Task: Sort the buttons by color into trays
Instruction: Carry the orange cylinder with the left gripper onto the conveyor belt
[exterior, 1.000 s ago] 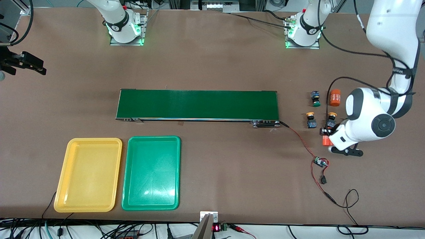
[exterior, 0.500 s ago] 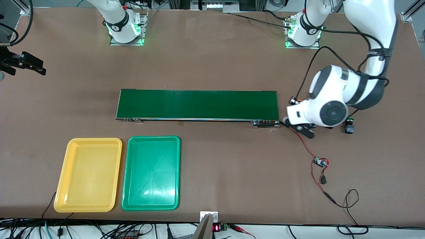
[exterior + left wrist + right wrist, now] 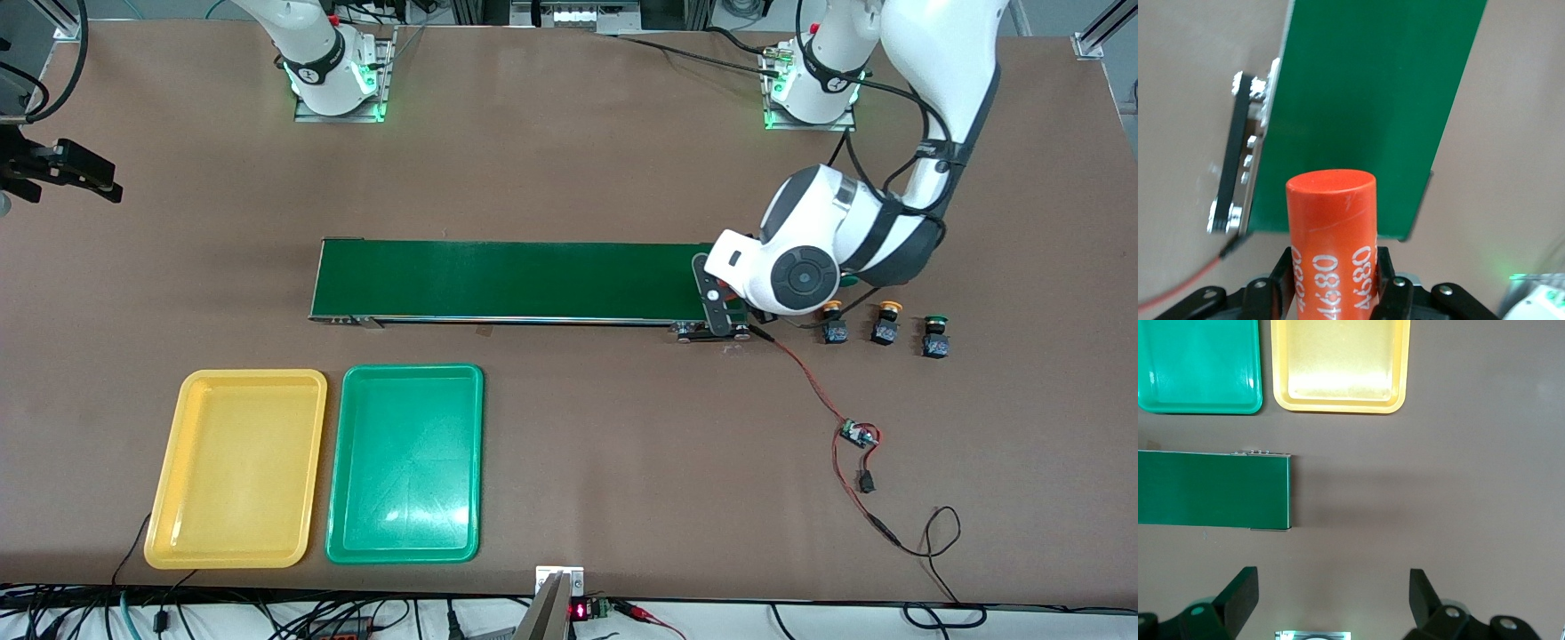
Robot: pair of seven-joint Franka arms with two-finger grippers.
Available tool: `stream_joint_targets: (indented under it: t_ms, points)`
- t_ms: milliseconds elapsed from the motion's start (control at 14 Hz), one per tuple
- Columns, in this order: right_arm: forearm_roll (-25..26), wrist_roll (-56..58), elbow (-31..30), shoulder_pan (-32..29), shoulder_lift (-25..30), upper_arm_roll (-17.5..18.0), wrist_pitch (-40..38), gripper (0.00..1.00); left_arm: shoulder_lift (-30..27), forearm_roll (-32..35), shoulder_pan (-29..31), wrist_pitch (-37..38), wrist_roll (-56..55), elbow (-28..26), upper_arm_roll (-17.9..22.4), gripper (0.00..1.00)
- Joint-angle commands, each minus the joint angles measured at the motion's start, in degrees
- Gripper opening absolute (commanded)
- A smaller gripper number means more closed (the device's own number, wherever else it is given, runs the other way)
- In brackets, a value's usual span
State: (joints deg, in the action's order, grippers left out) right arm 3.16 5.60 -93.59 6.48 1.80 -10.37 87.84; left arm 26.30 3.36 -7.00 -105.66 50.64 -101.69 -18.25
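Left end effector (image 3: 1331, 280): clamped on orange cylinder (image 3: 1331, 233), over belt (image 3: 524, 280) end, centre-right of frame, likely to set it there.
Right end effector (image 3: 1331, 593): fingers apart, waiting.
Buttons (image 3: 882, 323): untouched on bench (image 3: 622, 444).

Three buttons (image 3: 882, 324) in a row – two yellow, one green – trays (image 3: 238, 469) empty.

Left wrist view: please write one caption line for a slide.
Left gripper holds an orange numbered cylinder above the end of the dark-green belt.
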Motion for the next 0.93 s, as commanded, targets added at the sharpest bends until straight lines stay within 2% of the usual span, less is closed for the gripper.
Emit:
stream_joint_targets:
  t_ms: [0, 286, 357, 429, 500, 714, 857]
  points:
    - [-0.7, -0.6, 0.3, -0.2, 0.3, 0.0, 0.1, 1.00, -1.1, 0.4, 1.4, -5.8, 6.0, -5.1, -1.1, 0.13]
    - [-0.7, -0.6, 0.3, -0.2, 0.3, 0.0, 0.2, 1.00, -1.3, 0.4, 0.1, -11.8, 5.9, -9.0, -2.0, 0.16]
    - [-0.7, -0.6, 0.3, -0.2, 0.3, 0.0, 0.1, 1.00, -1.2, 0.4, 0.1, -12.0, 5.9, -9.0, -2.1, 0.27]
    - [-0.7, -0.6, 0.3, -0.2, 0.3, 0.0, 0.2, 1.00, -1.2, 0.4, 0.1, -12.0, 6.0, -9.0, -2.2, 0.70]
    - [-0.8, -0.6, 0.3, -0.2, 0.3, -0.1, 0.1, 1.00, -1.3, 0.5, 0.1, -11.9, 6.1, -8.9, -2.3, 1.00]
    - [-0.8, -0.6, 0.3, -0.2, 0.3, -0.1, 0.2, 1.00, -4.2, 0.3, 0.9, -8.7, 5.0, -8.1, -2.8, 1.00]
    - [-0.8, -0.6, 0.3, -0.2, 0.3, -0.1, 0.4, 1.00, -7.7, 0.3, 4.0, -1.8, -1.5, -6.3, -2.5, 1.00]
